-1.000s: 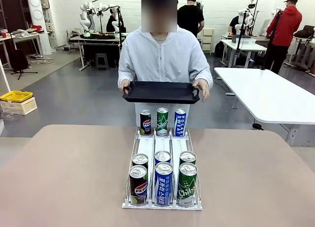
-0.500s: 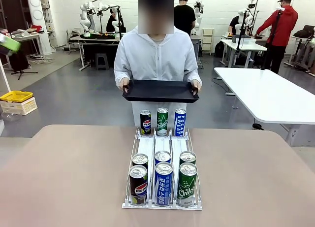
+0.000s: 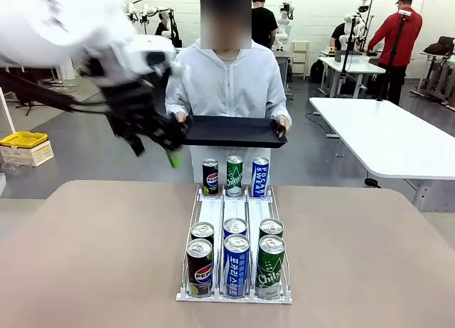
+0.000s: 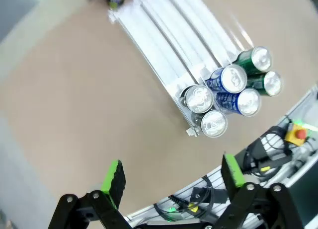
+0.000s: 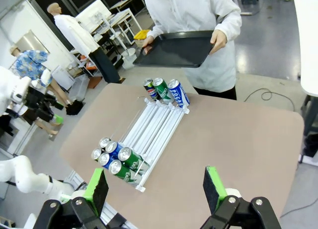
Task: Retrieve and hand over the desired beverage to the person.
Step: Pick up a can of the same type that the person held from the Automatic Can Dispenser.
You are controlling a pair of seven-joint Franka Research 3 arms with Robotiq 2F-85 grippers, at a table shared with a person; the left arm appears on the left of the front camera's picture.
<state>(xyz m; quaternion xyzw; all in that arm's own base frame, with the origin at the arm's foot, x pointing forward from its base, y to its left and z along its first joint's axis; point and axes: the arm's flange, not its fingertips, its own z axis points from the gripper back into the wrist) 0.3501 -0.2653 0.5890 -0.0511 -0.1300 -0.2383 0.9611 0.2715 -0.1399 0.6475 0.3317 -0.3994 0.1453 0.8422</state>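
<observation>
Beige table (image 3: 92, 257) carries a white rack (image 3: 211, 213) of upright cans (image 3: 236, 265), judged rigid, smooth, fairly heavy and best gripped mid-body, while left gripper (image 3: 155, 151) and right gripper (image 5: 155, 187) stand apart, empty, above it, and the person (image 3: 227, 86) holds a tray (image 3: 231, 131) beyond.

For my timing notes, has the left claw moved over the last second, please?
Yes; the left claw swung in from the left edge and is now nearer the rack.
</observation>
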